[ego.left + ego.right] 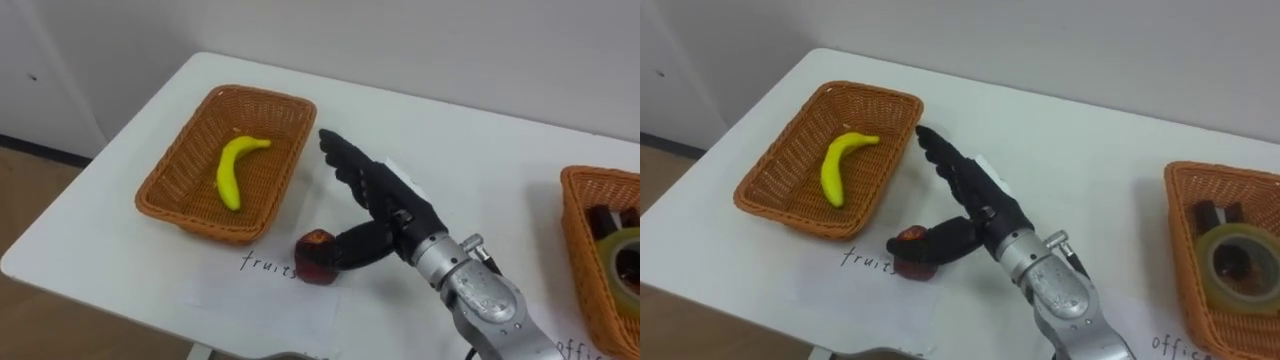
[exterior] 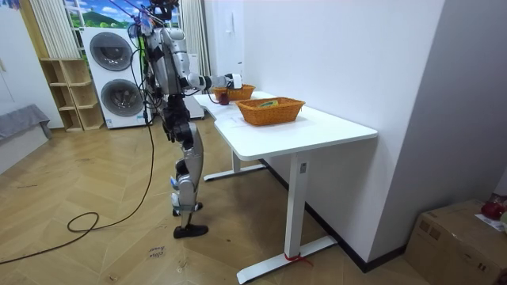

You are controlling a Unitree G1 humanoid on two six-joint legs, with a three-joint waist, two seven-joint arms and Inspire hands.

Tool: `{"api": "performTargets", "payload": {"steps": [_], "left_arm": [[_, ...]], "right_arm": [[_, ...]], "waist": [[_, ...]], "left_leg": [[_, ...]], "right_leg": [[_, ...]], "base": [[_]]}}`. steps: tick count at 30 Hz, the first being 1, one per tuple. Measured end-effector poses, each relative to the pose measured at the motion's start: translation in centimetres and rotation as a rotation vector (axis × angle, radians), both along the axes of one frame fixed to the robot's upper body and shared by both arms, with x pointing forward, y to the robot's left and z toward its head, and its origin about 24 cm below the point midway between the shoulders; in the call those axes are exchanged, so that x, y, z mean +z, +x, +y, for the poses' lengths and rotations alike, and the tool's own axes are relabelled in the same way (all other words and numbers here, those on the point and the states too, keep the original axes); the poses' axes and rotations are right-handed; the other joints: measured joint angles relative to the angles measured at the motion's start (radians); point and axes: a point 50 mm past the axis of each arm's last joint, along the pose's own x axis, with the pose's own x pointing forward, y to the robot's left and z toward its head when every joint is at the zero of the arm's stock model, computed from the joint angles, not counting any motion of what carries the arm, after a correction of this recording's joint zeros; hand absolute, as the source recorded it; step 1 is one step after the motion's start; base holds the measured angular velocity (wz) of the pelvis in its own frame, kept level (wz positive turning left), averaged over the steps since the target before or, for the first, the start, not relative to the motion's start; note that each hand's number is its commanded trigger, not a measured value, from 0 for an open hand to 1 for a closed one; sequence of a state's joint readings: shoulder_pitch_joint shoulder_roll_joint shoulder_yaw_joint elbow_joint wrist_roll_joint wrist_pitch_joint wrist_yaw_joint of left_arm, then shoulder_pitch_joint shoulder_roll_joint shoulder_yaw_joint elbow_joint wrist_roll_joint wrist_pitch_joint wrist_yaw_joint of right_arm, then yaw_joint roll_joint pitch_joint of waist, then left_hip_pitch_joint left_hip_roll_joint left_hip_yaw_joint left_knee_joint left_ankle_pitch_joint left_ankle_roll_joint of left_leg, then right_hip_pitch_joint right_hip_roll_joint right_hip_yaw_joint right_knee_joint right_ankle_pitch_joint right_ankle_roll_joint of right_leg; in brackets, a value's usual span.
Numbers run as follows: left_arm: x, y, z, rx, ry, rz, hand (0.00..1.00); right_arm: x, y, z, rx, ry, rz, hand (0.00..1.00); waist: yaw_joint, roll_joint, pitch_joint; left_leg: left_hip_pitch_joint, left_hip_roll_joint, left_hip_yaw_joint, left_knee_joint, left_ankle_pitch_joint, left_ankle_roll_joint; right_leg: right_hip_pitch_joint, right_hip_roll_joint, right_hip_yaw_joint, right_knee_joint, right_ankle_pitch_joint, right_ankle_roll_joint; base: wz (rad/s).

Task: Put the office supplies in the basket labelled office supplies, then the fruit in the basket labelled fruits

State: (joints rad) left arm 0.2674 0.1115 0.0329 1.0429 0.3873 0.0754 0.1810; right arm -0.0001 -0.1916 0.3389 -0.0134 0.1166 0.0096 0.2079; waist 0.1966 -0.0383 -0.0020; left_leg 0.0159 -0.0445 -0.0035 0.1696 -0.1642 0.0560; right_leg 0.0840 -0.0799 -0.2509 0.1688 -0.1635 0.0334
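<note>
Desk: a white rectangular desk (image 1: pixel 480 150) is seen from above, with a basket set towards each end
Left basket: an oblong basket of brown woven wicker (image 1: pixel 185 160) is placed near the desk's left end
Banana: a yellow curved banana (image 1: pixel 235 170) is laid on the floor of the left basket, its stem end turned to the far side
Apple: a small dark red apple (image 1: pixel 316 258) is set on the desk, just outside the near right corner of the left basket and apart from it
Paper: a white sheet of paper (image 1: pixel 250 300) with handwriting is spread in front of the left basket; the apple is stood at its far right edge
Right hand: the black right hand (image 1: pixel 395 205) is brought in from the lower right and held low over the desk beside the left basket
Fingers: the fingers (image 1: pixel 345 160) are stretched out straight towards the basket's right wall, uncurled; the thumb (image 1: pixel 360 245) is pointed aside and held above the apple, so nothing is clasped
Right basket: a second brown wicker basket (image 1: pixel 582 235) is placed at the desk's right end
Tape: a roll of clear adhesive tape (image 1: pixel 1240 237) is laid flat in the right basket
Dark item: a small black object (image 1: pixel 1220 213) is lodged behind the tape; what it is cannot be told
Stance: in the room view the robot is stood upright on the wooden floor at the desk's long side, one arm held out over the desktop
Background: two stacked white washing machines (image 2: pixel 115 71) are seen behind the robot
</note>
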Motion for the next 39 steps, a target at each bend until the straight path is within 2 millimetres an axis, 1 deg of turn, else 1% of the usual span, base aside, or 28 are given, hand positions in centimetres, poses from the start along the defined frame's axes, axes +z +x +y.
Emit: {"api": "performTargets", "payload": {"steps": [5,7,13,17,20,24,26,29,39], "left_arm": [[0.0,0.3,-0.1,-0.009,-0.006,-0.016,0.00],[0.0,0.4,-0.2,-0.013,-0.007,-0.016,0.00],[0.0,0.6,-0.2,-0.022,-0.009,-0.019,0.00],[0.0,0.5,-0.1,-0.026,-0.008,-0.016,0.00],[0.0,0.4,0.0,-0.022,-0.010,-0.016,0.00],[0.0,0.4,0.0,-0.020,-0.006,-0.017,0.00],[0.1,0.4,0.1,-0.014,-0.004,-0.019,0.00],[0.0,0.2,0.0,-0.028,-0.002,-0.014,0.00],[0.0,0.3,-0.2,-0.022,-0.012,-0.019,0.00]], "right_arm": [[-0.7,-0.7,0.1,0.037,0.001,0.033,0.00],[-0.8,-0.9,0.3,0.056,0.001,0.041,0.00],[-1.1,-1.2,0.2,0.069,0.001,0.055,0.00],[-1.8,-1.9,0.0,0.059,-0.001,0.088,0.00],[-2.0,-2.1,0.3,0.068,-0.011,0.095,0.00],[-2.1,-2.1,0.3,0.062,-0.078,0.073,0.00],[-2.6,-2.1,0.2,0.039,-0.108,0.080,0.00],[-3.0,-2.1,0.0,0.013,-0.155,0.073,0.00],[-3.1,-2.5,0.7,0.008,-0.244,0.020,0.00]], "waist": [[0.000,0.007,0.0051],[0.000,0.008,0.0058],[-0.001,0.008,0.0055],[-0.001,0.007,0.0057],[-0.004,0.007,0.0062],[-0.003,0.006,0.0069],[-0.003,0.006,0.0112],[0.001,0.004,0.0132],[0.000,0.002,0.0121]], "left_leg": [[-0.005,0.000,0.000,0.000,0.000,0.000],[-0.007,0.000,0.000,-0.001,0.000,0.000],[-0.021,0.000,0.001,-0.001,0.000,0.000],[-0.022,0.000,0.001,0.002,0.000,0.000],[-0.022,0.000,0.002,0.001,0.000,0.000],[-0.021,0.000,0.000,0.001,0.000,0.000],[-0.013,0.000,0.000,-0.002,0.000,0.000],[-0.013,0.000,0.000,-0.002,0.000,0.000],[-0.013,0.000,-0.002,0.001,0.000,0.000]], "right_leg": [[-0.004,0.000,-0.001,-0.001,0.000,0.000],[-0.007,0.000,0.000,0.000,0.000,0.000],[-0.022,0.001,0.000,-0.001,0.000,0.000],[-0.024,0.001,-0.001,-0.001,0.000,0.000],[-0.024,0.001,0.000,-0.001,0.000,0.000],[-0.022,0.001,0.001,-0.001,0.000,0.000],[-0.013,0.001,0.003,-0.001,0.000,0.000],[-0.013,0.001,0.001,-0.001,0.000,0.000],[-0.012,0.001,-0.001,0.000,0.000,0.000]], "base": [[0.00],[0.00],[0.00],[0.00],[0.00],[0.00],[0.00],[0.00],[0.00]]}}
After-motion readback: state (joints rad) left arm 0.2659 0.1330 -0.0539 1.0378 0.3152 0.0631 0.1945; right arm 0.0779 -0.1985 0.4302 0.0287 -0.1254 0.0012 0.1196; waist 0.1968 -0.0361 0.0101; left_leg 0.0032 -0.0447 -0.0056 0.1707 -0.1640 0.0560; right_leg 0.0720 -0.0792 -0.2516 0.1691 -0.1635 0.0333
